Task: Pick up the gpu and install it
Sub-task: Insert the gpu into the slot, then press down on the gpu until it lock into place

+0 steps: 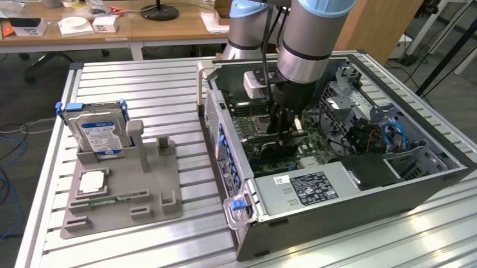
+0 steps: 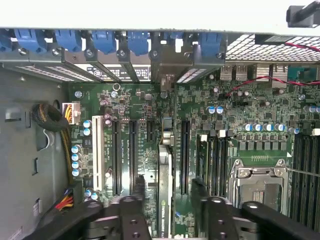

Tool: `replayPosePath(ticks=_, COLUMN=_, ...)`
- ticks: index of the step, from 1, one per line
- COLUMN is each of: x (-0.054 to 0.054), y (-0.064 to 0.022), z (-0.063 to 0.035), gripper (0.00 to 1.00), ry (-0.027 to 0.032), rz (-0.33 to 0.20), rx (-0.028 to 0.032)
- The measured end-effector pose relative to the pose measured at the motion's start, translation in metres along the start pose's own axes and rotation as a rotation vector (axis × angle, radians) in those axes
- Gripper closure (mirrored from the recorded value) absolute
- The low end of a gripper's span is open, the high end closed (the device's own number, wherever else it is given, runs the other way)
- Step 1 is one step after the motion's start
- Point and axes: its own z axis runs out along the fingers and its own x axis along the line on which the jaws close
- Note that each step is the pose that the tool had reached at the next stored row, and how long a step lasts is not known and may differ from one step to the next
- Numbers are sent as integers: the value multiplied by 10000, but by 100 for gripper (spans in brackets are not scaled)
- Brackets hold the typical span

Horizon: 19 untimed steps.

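The gpu [image 2: 165,200] stands on edge in a slot of the green motherboard [image 2: 260,115], its silver bracket end [image 2: 167,136] toward the case's rear wall. My gripper [image 2: 169,192] straddles it, open, with a gap between each dark finger [image 2: 139,189] and the card. In the exterior view my gripper [image 1: 287,142] reaches straight down into the open computer case [image 1: 328,190], over the motherboard.
Left of the case in the exterior view, a grey fixture [image 1: 153,195] holds a silver hard drive [image 1: 100,131], a CPU [image 1: 91,181] and a memory stick [image 1: 111,200]. Blue slot latches [image 2: 105,40] line the rear wall. Cables [image 2: 55,125] and the CPU socket [image 2: 257,185] flank the slots.
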Motion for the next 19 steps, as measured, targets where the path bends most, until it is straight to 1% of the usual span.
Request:
replayPosePath(ticks=1, x=0, y=0, z=0, gripper=56, ry=1, rz=-1, rx=0)
replayPosePath(ticks=2, x=0, y=0, z=-1, gripper=56, ry=1, rz=-1, rx=-1)
replayPosePath(ticks=5, x=0, y=0, z=-1, gripper=74, ry=2, rz=-1, rx=-1)
replayPosePath(ticks=6, x=0, y=0, z=-1, gripper=74, ry=2, rz=0, rx=-1)
replayPosePath(ticks=8, x=0, y=0, z=-1, gripper=86, ry=2, rz=0, rx=-1)
replayPosePath(ticks=9, x=0, y=0, z=-1, gripper=86, ry=2, rz=0, rx=-1)
replayPosePath(ticks=10, x=0, y=0, z=-1, gripper=89, ry=1, rz=0, rx=-1)
replayPosePath(ticks=19, x=0, y=0, z=-1, gripper=89, ry=1, rz=0, rx=0)
